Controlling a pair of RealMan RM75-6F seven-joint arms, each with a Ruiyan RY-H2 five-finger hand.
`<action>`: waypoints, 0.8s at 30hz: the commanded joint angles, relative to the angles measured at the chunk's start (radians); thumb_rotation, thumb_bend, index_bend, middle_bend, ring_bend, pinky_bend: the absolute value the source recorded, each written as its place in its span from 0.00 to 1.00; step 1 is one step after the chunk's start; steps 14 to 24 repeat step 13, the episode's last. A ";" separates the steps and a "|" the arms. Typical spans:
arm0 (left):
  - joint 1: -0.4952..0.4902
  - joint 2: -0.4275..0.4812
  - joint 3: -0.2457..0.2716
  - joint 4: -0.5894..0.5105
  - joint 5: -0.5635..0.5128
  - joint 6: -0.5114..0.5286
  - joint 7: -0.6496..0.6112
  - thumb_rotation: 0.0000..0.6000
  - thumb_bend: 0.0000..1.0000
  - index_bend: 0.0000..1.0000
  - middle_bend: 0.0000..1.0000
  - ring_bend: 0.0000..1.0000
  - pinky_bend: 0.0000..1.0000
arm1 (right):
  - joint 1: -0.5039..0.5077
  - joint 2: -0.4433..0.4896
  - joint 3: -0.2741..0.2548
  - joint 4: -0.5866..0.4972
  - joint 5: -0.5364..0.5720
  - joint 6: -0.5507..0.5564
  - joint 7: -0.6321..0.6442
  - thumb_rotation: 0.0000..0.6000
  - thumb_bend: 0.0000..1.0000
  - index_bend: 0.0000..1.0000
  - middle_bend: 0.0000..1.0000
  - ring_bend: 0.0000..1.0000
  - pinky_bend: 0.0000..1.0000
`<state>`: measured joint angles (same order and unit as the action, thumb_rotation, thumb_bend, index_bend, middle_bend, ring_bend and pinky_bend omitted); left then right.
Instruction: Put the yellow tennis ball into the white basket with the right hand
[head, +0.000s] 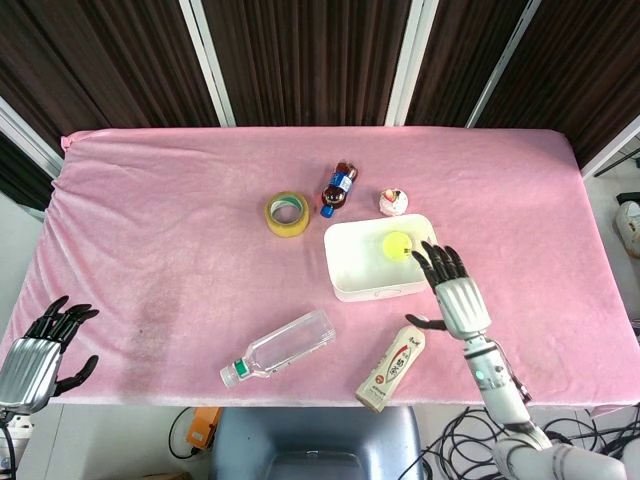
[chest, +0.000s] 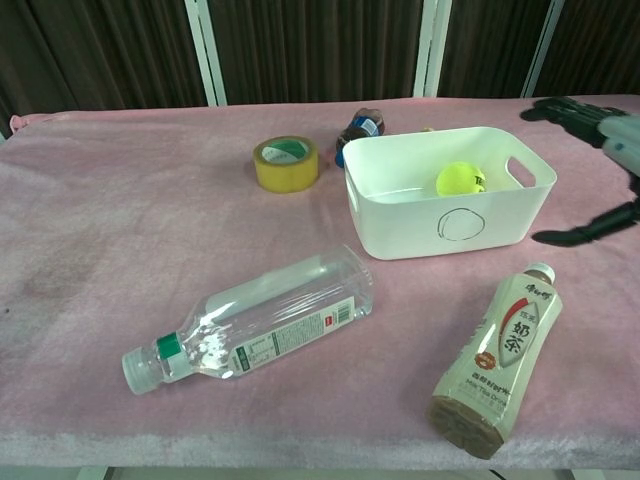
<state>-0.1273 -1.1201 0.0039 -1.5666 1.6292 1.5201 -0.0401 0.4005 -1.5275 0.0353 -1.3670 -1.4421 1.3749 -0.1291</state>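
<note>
Yellow tennis ball (head: 397, 244) lies inside the white basket (head: 340, 277) (toward its far right corner). Right hand (head: 456, 296) hovers just right of the basket, fingers (head: 437, 263) spread wide, holding nothing, palm down above the pink tablecloth (head: 180, 260).

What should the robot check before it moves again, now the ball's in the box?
1. Yellow tennis ball inside the white basket: ok.
2. Right hand holds nothing, fingers spread: ok.
3. Right hand beside the basket, not over it: ok.
4. Milk tea bottle lies close by the right hand's thumb, so a careless pull back might bump it: not ok.
5. Left hand at the table's near corner, away from everything: ok.
6. Ball has stopped rolling: cannot tell.
</note>
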 joint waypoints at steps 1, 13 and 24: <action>0.000 -0.001 0.000 0.000 0.000 -0.001 0.006 1.00 0.31 0.23 0.20 0.07 0.26 | -0.194 0.159 -0.134 -0.137 0.008 0.152 -0.160 1.00 0.22 0.00 0.00 0.00 0.18; -0.004 -0.007 -0.002 -0.004 -0.005 -0.012 0.024 1.00 0.31 0.23 0.20 0.07 0.26 | -0.280 0.182 -0.110 -0.056 -0.024 0.210 -0.043 1.00 0.22 0.00 0.00 0.00 0.16; -0.004 -0.007 -0.002 -0.004 -0.005 -0.012 0.024 1.00 0.31 0.23 0.20 0.07 0.26 | -0.280 0.182 -0.110 -0.056 -0.024 0.210 -0.043 1.00 0.22 0.00 0.00 0.00 0.16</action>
